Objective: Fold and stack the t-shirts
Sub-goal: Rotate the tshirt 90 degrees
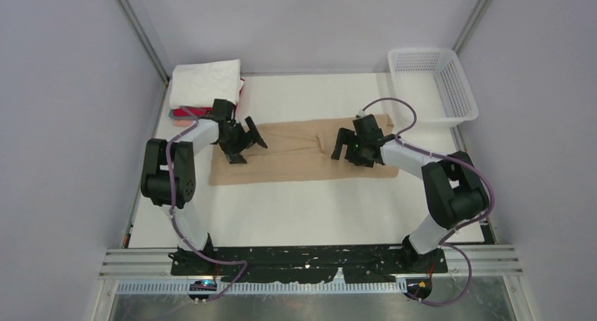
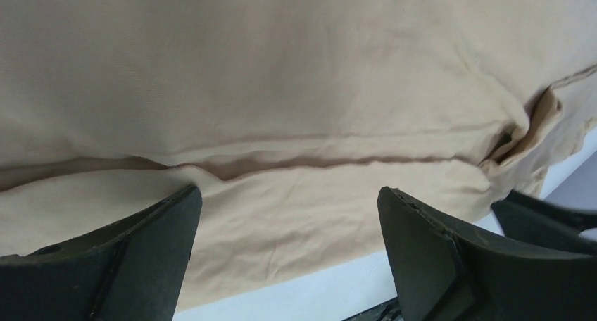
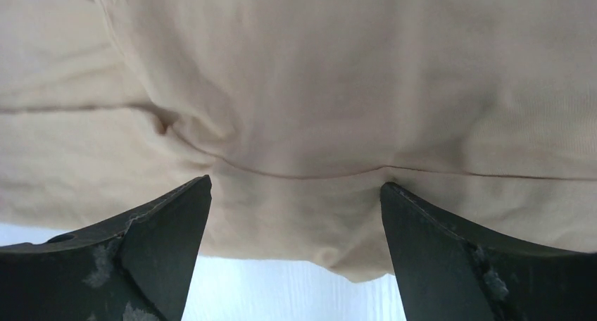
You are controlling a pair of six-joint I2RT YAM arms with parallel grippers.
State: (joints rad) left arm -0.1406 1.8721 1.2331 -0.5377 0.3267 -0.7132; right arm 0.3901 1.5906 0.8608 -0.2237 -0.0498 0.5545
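We see the tan t-shirt (image 1: pixel 296 155) mid-way across the table (image 1: pixel 281 208), its long axis running left-right. Our left gripper (image 2: pixel 288 194) and right gripper (image 3: pixel 296 187) gape wide over its 2 ends, holding nothing.

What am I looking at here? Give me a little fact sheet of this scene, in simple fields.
Shirt in progress: tan t-shirt, lying flat mid-table, apparently folded into a long strip
Left gripper: open, over the strip's left end, holding nothing
Right gripper: open, over the strip's right part, holding nothing
Finished pile: folded shirts at the far left corner, white on top, red and pink edges showing beneath
Other item: white mesh basket at the far right corner
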